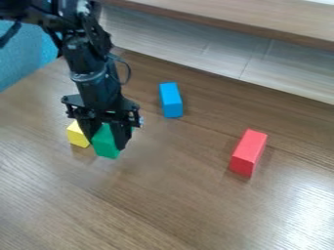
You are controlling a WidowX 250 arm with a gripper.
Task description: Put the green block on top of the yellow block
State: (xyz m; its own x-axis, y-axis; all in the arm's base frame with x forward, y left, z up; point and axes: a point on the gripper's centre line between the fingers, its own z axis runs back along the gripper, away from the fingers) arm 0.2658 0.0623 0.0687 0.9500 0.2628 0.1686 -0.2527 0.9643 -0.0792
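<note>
At the left of the camera view, the black gripper (107, 143) points down with its fingers shut on the green block (106, 149), one finger at each side. The green block is upright, its lower part showing between and below the fingertips. Just left of it, partly behind the gripper's left finger, the yellow block (77, 135) rests on the table. Whether the green block touches the table or the yellow block, I cannot tell.
A blue block (171, 100) lies on the wooden table (163, 195) right of the arm. Farther right is a red block (248, 152). A raised wooden ledge (228, 22) runs along the back, above a pale panel.
</note>
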